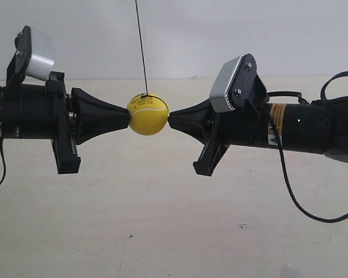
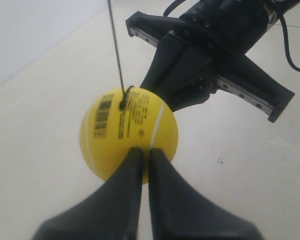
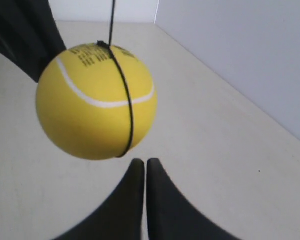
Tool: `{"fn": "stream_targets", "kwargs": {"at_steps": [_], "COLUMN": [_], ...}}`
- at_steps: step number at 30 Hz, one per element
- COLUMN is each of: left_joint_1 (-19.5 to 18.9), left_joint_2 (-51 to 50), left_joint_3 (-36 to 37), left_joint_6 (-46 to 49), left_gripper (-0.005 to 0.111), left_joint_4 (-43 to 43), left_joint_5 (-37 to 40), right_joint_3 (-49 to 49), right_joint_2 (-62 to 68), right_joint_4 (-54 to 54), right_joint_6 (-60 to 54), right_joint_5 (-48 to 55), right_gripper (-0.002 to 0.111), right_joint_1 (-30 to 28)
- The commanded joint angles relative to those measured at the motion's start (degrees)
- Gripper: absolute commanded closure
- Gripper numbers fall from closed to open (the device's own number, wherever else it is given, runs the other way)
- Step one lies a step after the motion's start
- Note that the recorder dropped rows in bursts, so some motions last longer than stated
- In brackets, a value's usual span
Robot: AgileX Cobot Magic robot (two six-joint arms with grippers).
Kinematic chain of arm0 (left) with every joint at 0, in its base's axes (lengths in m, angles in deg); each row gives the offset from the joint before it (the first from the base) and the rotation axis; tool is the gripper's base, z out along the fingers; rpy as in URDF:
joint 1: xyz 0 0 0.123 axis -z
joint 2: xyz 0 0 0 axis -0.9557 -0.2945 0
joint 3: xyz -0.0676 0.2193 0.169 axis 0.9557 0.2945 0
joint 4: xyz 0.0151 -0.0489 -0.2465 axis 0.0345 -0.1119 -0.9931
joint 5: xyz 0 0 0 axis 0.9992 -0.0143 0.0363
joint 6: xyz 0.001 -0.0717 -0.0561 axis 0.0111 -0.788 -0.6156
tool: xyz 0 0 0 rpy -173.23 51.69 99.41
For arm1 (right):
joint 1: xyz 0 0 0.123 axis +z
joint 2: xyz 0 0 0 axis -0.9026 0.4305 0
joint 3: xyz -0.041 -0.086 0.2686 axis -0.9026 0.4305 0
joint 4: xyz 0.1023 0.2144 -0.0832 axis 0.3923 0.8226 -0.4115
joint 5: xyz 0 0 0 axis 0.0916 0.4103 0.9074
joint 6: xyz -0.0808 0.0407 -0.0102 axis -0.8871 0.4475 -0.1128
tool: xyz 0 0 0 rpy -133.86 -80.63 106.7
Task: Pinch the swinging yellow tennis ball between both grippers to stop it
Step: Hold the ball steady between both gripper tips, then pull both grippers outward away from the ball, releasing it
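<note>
- The worktop is a pale, bare surface that runs far back to a white wall. The ball does not rest on it.
- The arm at the exterior view's left and the arm at the exterior view's right lie level and point nose to nose. I judge this is so that their pushes meet on one line and trap the ball rather than knock it aside. Both arms are cut off at the picture edges.
- The left hand has its two fingers closed flat against each other with nothing between them. They form one blunt wedge, and its tip presses the ball's side.
- The right hand is closed and empty in the same way. In the exterior view its tip seems to touch the ball. In its own wrist view I cannot tell whether it touches or a sliver of gap remains.
- The ball hangs in the air, well above the worktop, between the two wedge tips. One moment cannot show whether its swing has stopped.
- The string wraps round the ball and rises out of the picture, so its anchor is hidden.
- The printed marks near the knot include a barcode, and the lettering is too small to read.
</note>
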Motion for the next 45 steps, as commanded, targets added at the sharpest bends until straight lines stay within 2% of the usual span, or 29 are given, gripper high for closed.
{"fn": "stream_targets", "kwargs": {"at_steps": [1,9,15,27,35,40,45], "left_joint_1": [0.3,0.3,0.3,0.3,0.3,0.3,0.3], "left_joint_2": [1.9,9.4,14.4,15.8,15.8,16.0,18.9], "left_joint_3": [-0.2,1.4,4.0,4.6,4.6,4.1,1.9], "left_joint_6": [-0.8,-3.8,-4.3,-4.3,-4.0,1.0,1.1], "left_gripper": [0.102,0.102,0.102,0.102,0.102,0.102,0.102], "left_joint_4": [-0.3,1.0,-2.2,-3.4,-4.1,-12.6,-17.2], "left_joint_5": [2.6,14.2,23.5,24.4,24.4,26.5,28.9], "right_joint_3": [-0.2,1.8,2.1,2.1,2.1,2.1,2.1], "right_joint_2": [-0.6,-0.6,-0.6,-0.6,-1.0,-3.8,-9.8], "right_joint_4": [-0.1,-1.0,-1.0,0.1,5.2,7.0,14.6], "right_joint_6": [-0.4,1.8,2.3,2.5,2.7,3.9,4.8], "right_joint_5": [1.1,-5.9,-5.6,-5.4,-5.5,-3.4,1.3], "right_gripper": [0.108,0.108,0.108,0.108,0.108,0.108,0.108], "right_joint_1": [-2.0,-10.9,-12.0,-12.0,-12.0,-12.0,-12.0]}}
